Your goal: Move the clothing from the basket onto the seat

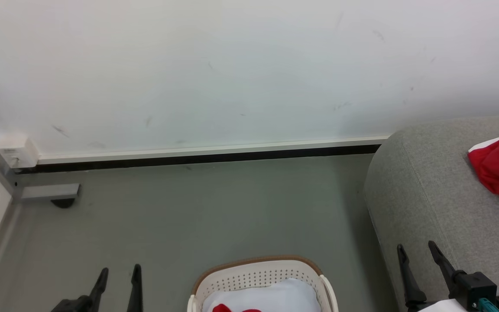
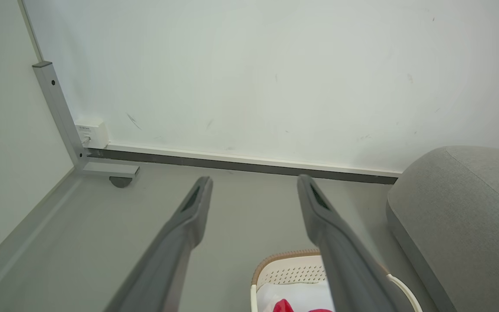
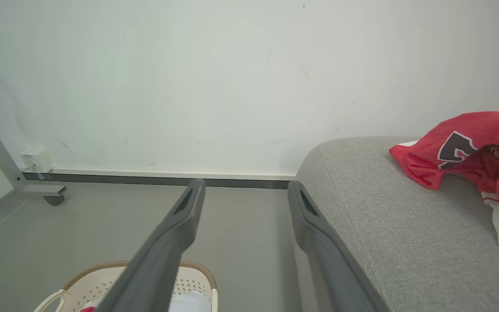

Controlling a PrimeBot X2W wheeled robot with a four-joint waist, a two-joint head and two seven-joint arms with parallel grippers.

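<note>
While the left end effector hangs empty with its fingers spread over the grey floor at the lower left of the head view, the right end effector stands just as wide and empty before the sofa at the lower right. Between them, at the bottom edge, is the laundry basket, cream with rows of small holes and a brown rim. It holds pale padding and a scrap of red garment. A red jersey with white trim and a black-and-white logo lies crumpled on the sofa at the right edge.

In the left wrist view, the basket sits partly behind one finger, with red cloth on the padding and the sofa near it.

In the right wrist view, the jersey rests bunched on the grey upholstery. It is bright red, with a black numeral outlined in white and red-striped white trim.
</note>
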